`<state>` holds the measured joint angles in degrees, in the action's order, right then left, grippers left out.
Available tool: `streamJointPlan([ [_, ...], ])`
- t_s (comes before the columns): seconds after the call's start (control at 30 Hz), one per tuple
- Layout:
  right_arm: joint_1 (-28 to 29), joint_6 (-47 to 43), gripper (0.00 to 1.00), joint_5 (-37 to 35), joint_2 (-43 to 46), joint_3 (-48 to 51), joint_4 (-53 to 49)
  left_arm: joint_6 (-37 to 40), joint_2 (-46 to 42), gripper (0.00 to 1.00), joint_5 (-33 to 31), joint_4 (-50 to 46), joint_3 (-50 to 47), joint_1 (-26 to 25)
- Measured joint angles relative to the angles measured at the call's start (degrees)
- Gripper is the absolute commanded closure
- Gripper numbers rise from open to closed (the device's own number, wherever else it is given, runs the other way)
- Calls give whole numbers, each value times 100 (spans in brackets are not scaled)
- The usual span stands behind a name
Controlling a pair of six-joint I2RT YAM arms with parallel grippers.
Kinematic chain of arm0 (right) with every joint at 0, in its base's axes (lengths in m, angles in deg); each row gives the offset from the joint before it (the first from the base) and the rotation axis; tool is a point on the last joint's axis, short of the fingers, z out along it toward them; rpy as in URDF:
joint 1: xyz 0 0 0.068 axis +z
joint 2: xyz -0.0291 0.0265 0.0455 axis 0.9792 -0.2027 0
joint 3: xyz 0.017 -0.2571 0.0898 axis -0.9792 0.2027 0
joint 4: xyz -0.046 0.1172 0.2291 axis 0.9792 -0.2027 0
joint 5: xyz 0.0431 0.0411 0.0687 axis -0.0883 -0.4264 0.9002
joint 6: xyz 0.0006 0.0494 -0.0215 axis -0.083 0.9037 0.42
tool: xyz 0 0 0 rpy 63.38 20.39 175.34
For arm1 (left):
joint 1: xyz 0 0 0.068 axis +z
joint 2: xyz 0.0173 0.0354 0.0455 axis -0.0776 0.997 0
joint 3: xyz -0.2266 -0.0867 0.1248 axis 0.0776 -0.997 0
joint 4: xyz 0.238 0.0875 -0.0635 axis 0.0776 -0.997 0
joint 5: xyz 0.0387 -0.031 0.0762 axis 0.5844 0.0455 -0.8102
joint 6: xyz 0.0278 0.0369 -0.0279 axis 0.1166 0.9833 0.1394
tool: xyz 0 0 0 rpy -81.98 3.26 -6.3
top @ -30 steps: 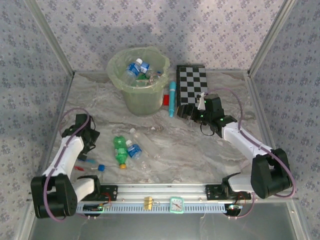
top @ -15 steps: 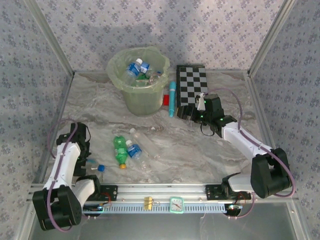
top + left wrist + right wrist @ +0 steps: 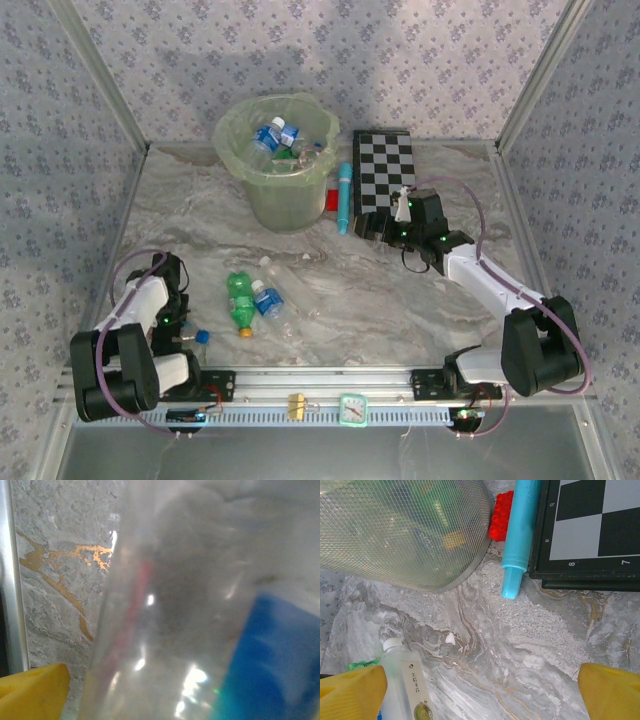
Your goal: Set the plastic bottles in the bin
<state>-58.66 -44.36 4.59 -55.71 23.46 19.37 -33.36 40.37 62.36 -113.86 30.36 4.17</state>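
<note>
The bin, a pale-green bucket with a clear liner, stands at the back and holds several plastic bottles. Three more lie mid-table: a green one, a blue-labelled clear one and a plain clear one. My left gripper is low at the near left over a small clear bottle with a blue cap. That bottle looms close and blurred between the jaws; one yellow fingertip shows wide at the left. My right gripper hovers open over bare table.
A checkerboard lies at the back right, with a teal tube and a red block between it and the bin. From the right wrist I see the bin wall, the tube and a white-capped bottle.
My left arm has swung back toward the near left corner and come down over the blue-capped bottle. The right arm has hardly moved.
</note>
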Motion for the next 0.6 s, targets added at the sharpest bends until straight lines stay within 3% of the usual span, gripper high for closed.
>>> streamJointPlan([
  [0.3, 0, 0, 0, -7, 0, 0, -81, 291, 20, 46, 4, 391, 15, 2],
  [0.6, -4, 2, 0, -7, 0, 0, -79, 713, -577, 49, -68, 584, 326, -17],
])
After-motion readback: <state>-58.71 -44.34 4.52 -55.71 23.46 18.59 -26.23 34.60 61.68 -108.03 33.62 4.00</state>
